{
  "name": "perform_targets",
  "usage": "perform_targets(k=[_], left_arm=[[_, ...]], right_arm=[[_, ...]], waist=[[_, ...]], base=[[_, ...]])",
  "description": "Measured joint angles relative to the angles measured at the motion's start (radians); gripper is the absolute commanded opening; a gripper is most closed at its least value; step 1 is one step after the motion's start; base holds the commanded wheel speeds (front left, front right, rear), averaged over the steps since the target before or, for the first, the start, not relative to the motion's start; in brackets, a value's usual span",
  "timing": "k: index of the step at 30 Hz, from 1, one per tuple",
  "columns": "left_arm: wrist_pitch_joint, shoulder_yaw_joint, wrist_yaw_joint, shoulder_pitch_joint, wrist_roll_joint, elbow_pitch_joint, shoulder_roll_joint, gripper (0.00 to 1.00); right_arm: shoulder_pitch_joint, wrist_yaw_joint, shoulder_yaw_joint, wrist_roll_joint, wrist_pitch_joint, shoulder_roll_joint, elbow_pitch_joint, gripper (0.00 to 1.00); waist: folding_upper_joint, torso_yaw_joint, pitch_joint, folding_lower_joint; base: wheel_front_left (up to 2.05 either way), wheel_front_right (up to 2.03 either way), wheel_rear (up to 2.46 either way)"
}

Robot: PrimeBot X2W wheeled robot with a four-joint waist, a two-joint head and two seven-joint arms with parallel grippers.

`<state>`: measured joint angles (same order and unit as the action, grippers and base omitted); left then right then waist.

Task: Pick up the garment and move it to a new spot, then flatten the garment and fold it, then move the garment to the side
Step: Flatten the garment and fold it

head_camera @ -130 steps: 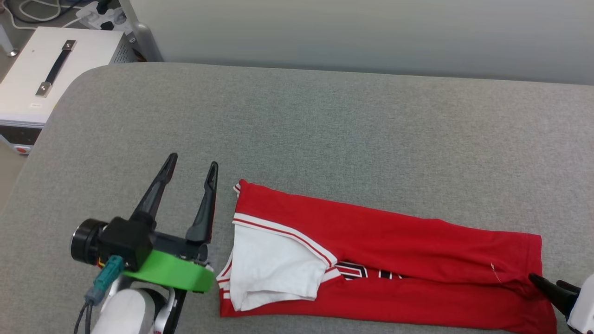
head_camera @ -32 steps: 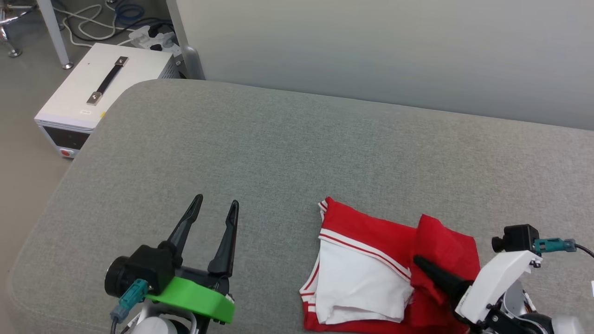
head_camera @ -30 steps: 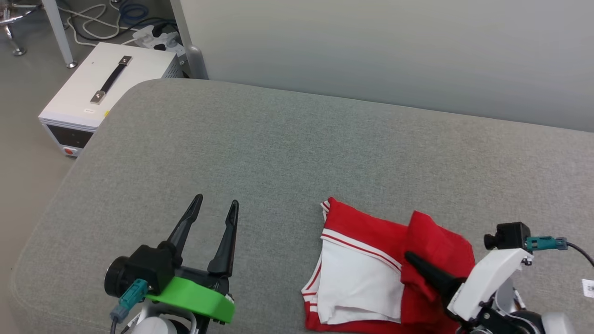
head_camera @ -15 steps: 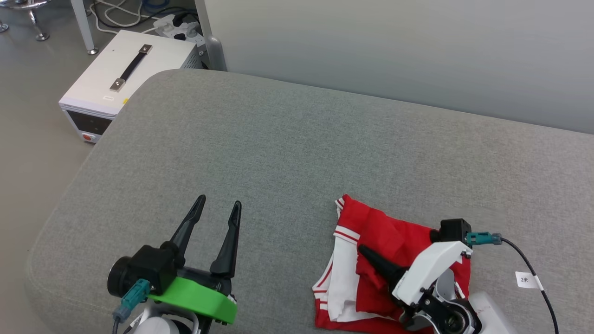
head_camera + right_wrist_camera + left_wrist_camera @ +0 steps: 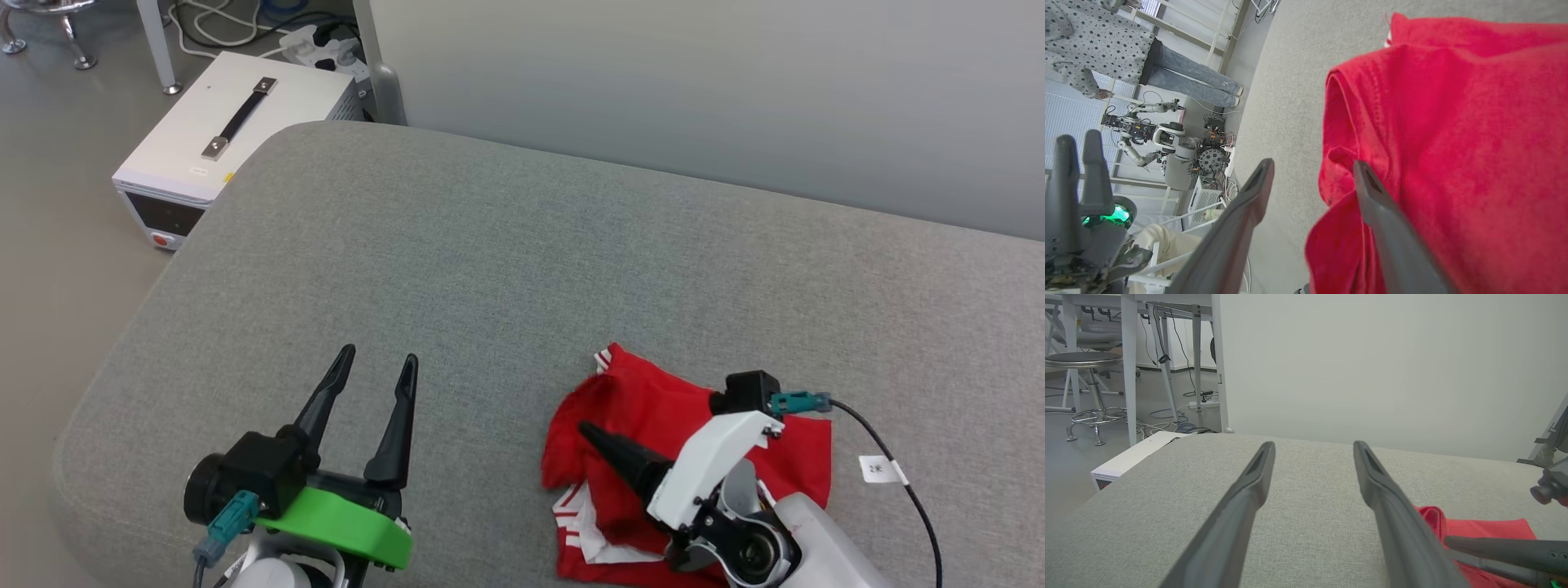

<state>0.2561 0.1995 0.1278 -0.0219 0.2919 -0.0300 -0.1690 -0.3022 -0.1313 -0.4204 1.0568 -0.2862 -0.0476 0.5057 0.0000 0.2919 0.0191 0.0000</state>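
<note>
left claw [image 5: 380, 353] spread, empty | right claw [image 5: 1313, 163] spread, gripping nothing | garment [image 5: 653, 400] bunched, partly behind right arm [image 5: 718, 457]

Robotics laboratory. A white bench instrument [image 5: 286, 106] with a carry handle stands on the floor beside a power strip [image 5: 314, 42] and loose cables [image 5: 200, 16]. Metal-legged workbenches [image 5: 1129, 367] and a round stool [image 5: 1084, 359] stand behind. Elsewhere are another robot arm [image 5: 1139, 134], exposed gears [image 5: 1211, 160] and a standing person [image 5: 1098, 36].
</note>
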Motion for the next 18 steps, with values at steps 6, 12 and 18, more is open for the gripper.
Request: perform_targets(k=[6, 12, 18], left_arm=[[0.0, -0.001, 0.0, 0.001, 0.0, -0.004, 0.0, 1.0], [0.0, -0.003, 0.0, 0.002, 0.0, -0.001, 0.0, 1.0], [0.0, 0.0, 0.0, 0.005, 0.003, 0.007, 0.002, 1.0]], right_arm=[[-0.009, 0.0, -0.083, 0.05, -0.026, 0.001, -0.07, 1.0], [-0.034, 0.0, -0.05, -0.018, -0.018, 0.002, -0.103, 1.0], [-0.077, 0.0, 0.003, -0.333, 0.005, -0.083, -0.201, 1.0]], waist=[[0.0, -0.013, -0.02, 0.0], [0.0, -0.033, -0.037, 0.0], [0.0, -0.065, -0.042, 0.0]], base=[[0.0, 0.0, 0.0], [0.0, 0.0, 0.0], [0.0, 0.0, 0.0]])
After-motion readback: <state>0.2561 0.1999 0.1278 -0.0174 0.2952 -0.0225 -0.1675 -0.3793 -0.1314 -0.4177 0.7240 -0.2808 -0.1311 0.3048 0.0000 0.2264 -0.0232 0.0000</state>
